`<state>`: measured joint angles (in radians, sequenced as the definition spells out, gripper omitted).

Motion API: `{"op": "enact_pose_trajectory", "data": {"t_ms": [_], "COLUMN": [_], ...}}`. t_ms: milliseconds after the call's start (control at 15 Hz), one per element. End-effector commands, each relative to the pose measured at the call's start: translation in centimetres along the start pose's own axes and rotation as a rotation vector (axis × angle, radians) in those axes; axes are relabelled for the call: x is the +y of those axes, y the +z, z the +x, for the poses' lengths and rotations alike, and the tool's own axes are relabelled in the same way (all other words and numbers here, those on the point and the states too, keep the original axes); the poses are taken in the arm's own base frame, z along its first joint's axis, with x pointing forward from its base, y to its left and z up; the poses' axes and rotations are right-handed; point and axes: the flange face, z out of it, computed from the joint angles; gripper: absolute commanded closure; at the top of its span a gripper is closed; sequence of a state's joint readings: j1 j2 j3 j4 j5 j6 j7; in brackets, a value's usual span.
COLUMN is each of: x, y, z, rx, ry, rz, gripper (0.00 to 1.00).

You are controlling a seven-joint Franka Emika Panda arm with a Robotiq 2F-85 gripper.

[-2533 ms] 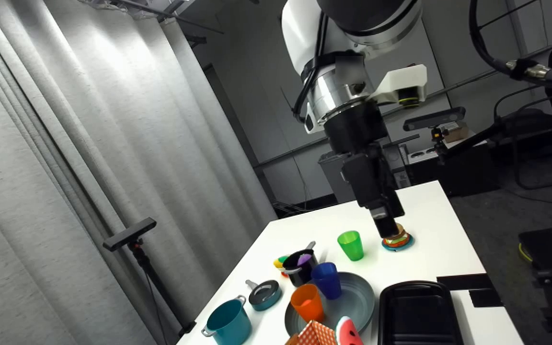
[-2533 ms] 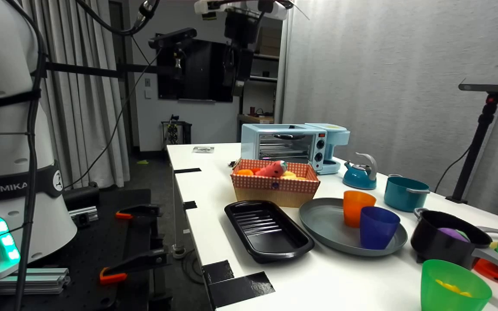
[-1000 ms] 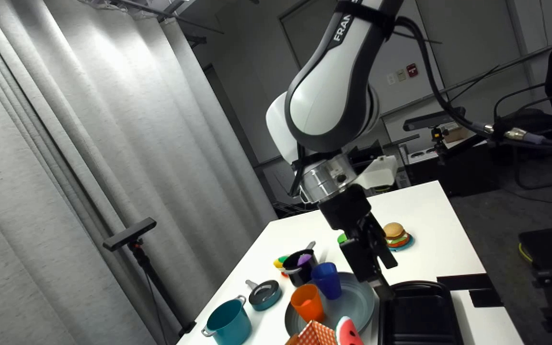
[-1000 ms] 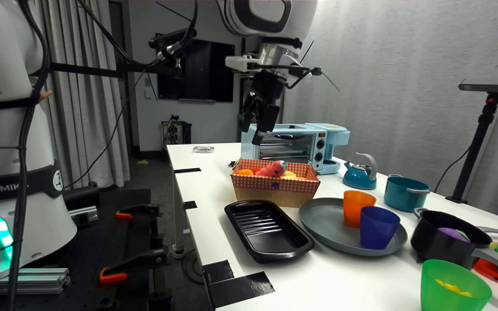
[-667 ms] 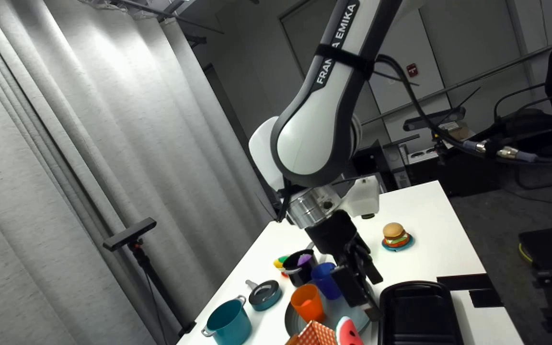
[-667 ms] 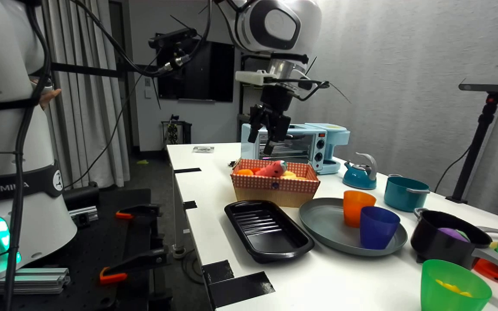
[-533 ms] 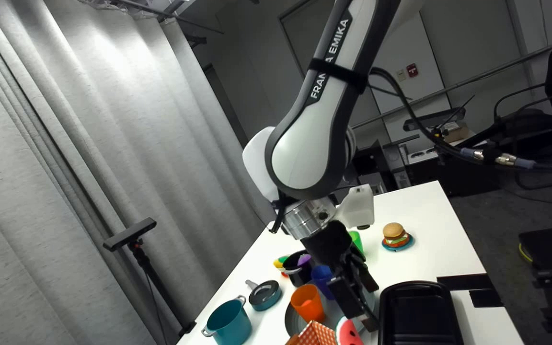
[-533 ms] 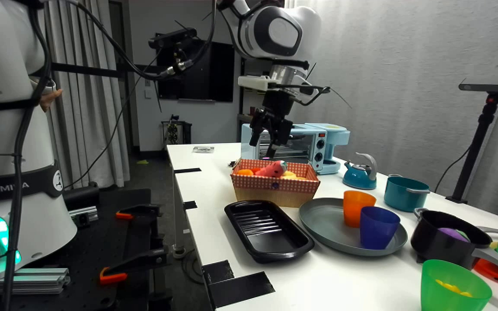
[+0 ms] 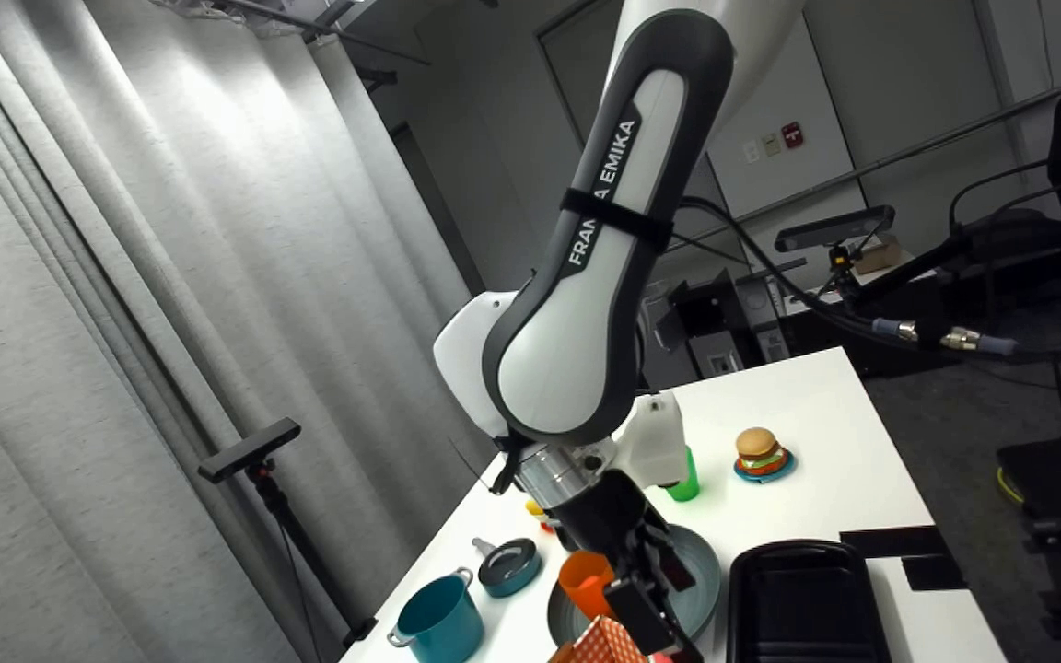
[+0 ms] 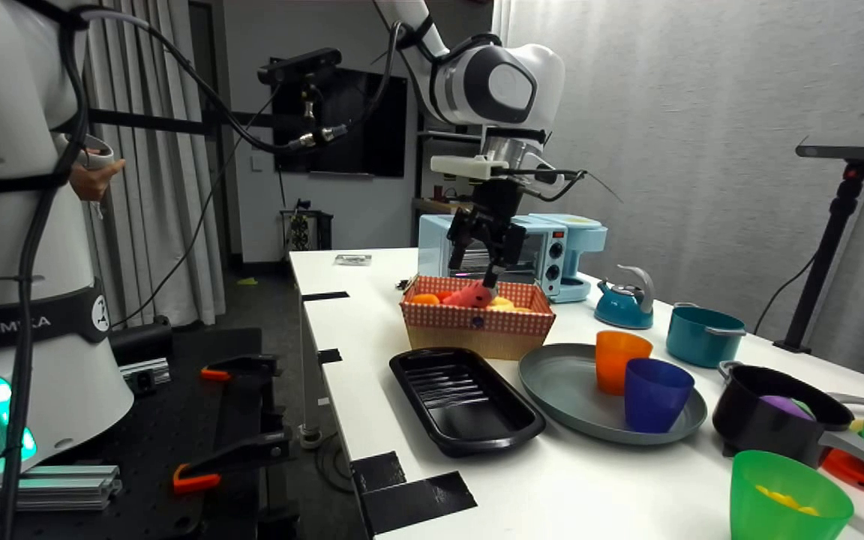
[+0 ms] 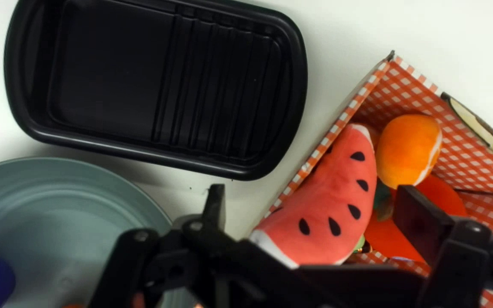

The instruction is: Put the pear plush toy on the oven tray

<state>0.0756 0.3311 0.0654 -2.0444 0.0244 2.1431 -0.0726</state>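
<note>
Wrist view: jaws gape wide, the oven tray [image 11: 109, 72] lying apart, beyond their tips.

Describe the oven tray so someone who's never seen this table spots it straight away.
On the white table, find the red-checked basket. The oven tray lies next to that basket, alongside the round grey plate. Unlike the plate, it is black and rectangular, with rounded corners and a partly ridged floor.
</note>
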Motion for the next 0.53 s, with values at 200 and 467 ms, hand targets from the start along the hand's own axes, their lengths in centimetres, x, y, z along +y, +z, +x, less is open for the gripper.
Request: {"op": "enact_pose_trajectory", "data": {"t_ms": [200,467], "x": [0.3,0.5], "y": [0.4,1.3], "z": [3.5,4.3], "rx": [0.018,0.005], "ry": [-0.044,-0.037], "rz": [-0.046,-0.059], "gripper": [0.0,0.0]}}
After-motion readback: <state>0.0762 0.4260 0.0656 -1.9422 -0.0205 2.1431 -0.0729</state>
